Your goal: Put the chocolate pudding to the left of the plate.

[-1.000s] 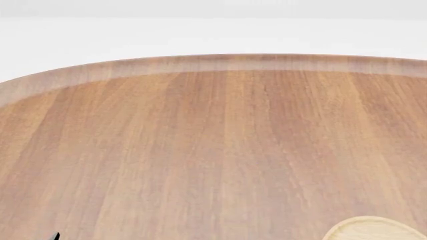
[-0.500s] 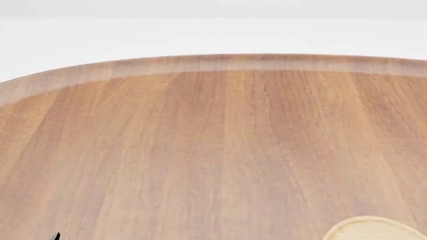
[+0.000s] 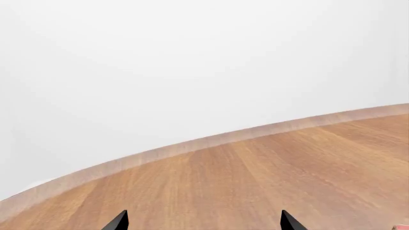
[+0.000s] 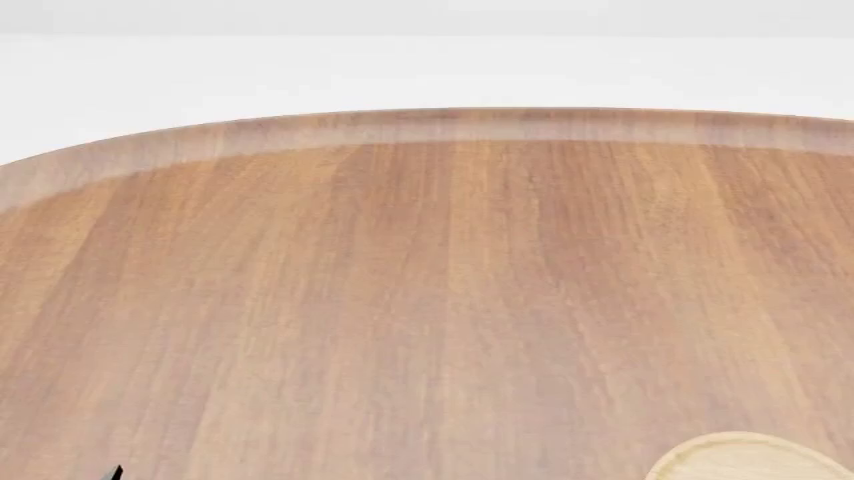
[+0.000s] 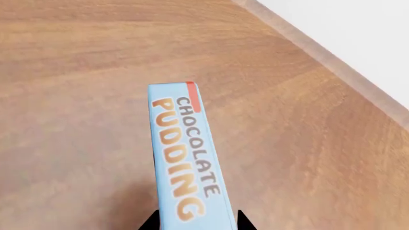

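Pudding carton (image 5: 188,158) not yet set down left of the plate (image 4: 747,458); seen only from the right wrist, rising between the two dark fingertips (image 5: 152,221) of the right gripper (image 5: 195,221), light-blue lettered face toward the camera, wooden table (image 5: 76,96) behind it. Probably gripped and carried, though contact at the pads lay hidden below the frame edge. Plate barely showing at the lower right corner of the head view, with bare table to its left where the carton belonged. Still to do: carry across, lower, let go. Left gripper (image 3: 204,221) spread wide, tips well apart over the tabletop near the edge, holding nothing, touching nothing visible.
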